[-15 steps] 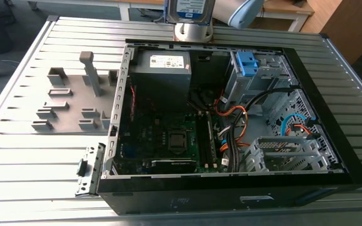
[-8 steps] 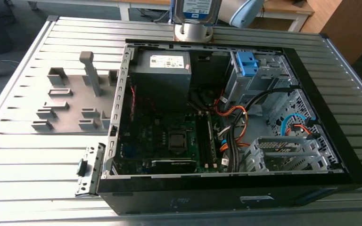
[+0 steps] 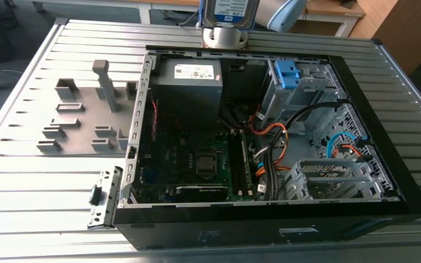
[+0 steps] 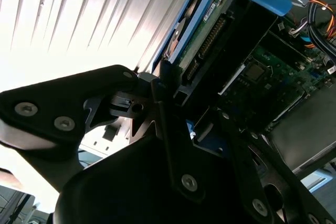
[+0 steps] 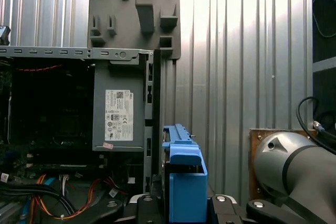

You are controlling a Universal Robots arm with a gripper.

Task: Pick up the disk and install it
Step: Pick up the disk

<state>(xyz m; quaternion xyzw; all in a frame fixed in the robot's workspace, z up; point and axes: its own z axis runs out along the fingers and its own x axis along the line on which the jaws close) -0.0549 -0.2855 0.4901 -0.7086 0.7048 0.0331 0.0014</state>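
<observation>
The disk (image 3: 231, 12), a silver drive with a blue-and-white label, hangs in the air beyond the far edge of the open computer case (image 3: 386, 175), at the top of the exterior view. In the second wrist view my gripper (image 4: 184, 98) is shut on the disk (image 4: 202, 30), its black fingers (image 4: 160, 93) pressing the bright blue carrier with the circuit side showing. The first wrist view has the disk (image 5: 184, 177) edge-on between the jaws, above the slatted table beside the case.
The case holds a grey power supply (image 3: 190, 82), a motherboard (image 3: 195, 164), orange and blue cables (image 3: 273, 148) and a drive cage with a blue clip (image 3: 286, 74). A grey peg fixture (image 3: 86, 115) lies on the slatted table (image 3: 35, 175).
</observation>
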